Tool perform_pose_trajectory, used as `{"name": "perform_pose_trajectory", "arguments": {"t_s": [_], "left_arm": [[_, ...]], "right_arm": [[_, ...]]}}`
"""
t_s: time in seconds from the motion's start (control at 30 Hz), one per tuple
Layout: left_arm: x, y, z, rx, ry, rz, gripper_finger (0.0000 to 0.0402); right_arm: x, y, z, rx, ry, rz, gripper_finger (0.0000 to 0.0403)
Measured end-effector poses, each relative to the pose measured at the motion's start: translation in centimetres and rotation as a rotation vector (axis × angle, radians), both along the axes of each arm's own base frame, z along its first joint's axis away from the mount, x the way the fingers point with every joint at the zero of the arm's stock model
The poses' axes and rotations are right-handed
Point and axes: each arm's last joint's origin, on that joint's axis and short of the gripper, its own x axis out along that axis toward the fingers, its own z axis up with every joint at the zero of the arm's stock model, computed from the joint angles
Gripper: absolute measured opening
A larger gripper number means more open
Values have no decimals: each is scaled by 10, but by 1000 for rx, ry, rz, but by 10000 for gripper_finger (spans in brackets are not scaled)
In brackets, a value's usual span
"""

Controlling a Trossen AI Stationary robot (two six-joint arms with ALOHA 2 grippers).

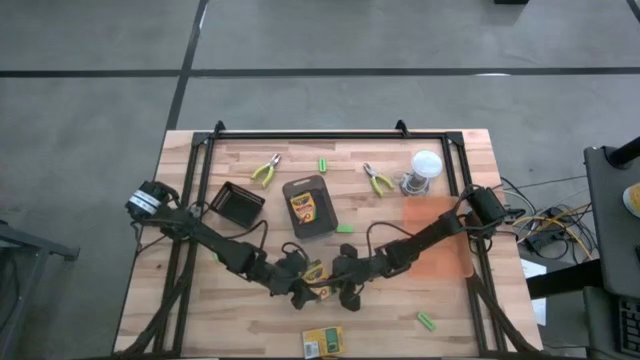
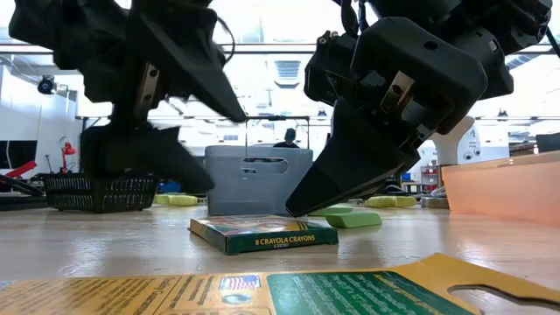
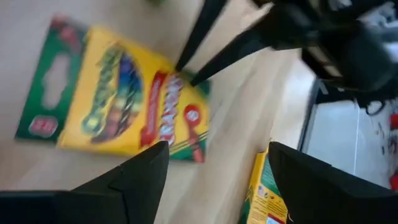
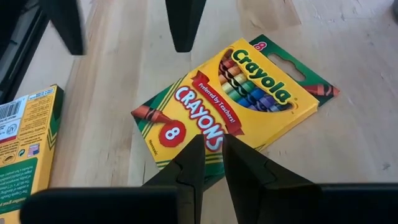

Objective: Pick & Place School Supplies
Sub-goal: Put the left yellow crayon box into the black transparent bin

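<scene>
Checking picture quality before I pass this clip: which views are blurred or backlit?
Left wrist view: crayon box smeared by blur. Right wrist view: the same box's lettering is crisp. Low view: bright windows behind turn both arms into dark silhouettes; the near box is soft.

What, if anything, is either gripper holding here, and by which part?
Nothing is held. The right gripper is nearly shut, its fingers at the edge of the crayon box lying flat on the table. The left gripper is open above that box.

Even overhead light; low view backlit by bright ceiling (arms silhouetted), left wrist view motion-blurred, right wrist sharp.
</scene>
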Motion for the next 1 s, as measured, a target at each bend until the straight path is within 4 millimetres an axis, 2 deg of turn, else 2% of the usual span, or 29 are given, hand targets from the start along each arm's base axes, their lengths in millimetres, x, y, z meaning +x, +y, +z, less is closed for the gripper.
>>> {"name": "perform_pose_trajectory", "arguments": {"t_s": [0.37, 0.57, 0.8, 1.0], "left_arm": [[-3, -5, -1, -247, 112, 26, 282], [-2, -4, -1, -253, 111, 36, 282], [-2, -1, -1, -183, 75, 97, 282], [-9, 1, -10, -231, 186, 183, 282]], "right_arm": [[-1, -2, -2, -40, 15, -16, 57], [-2, -3, -4, -50, 32, -23, 57], [-2, -4, -4, -58, 33, -38, 57], [-2, -5, -4, -62, 37, -40, 57]]}}
